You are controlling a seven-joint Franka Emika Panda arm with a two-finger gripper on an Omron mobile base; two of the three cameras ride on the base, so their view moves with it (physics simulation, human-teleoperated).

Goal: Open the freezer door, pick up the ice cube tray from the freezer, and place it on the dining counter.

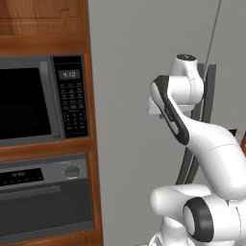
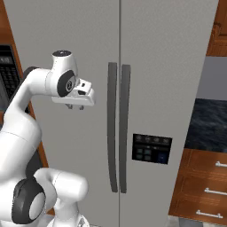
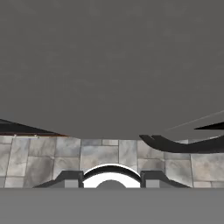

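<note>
Freezer door (image 2: pixel 66 44) is shut, and the claw (image 2: pixel 75 106), jaws partly spread and holding nothing, hangs left of the handle (image 2: pixel 112 124), so it may miss it.

The freezer (image 2: pixel 133 53) is a tall matte grey appliance with 2 doors side by side. The freezer door (image 2: pixel 66 40), the left panel, is shut flush, its curved dark handle (image 2: pixel 112 128) upright beside the centre seam.
</note>
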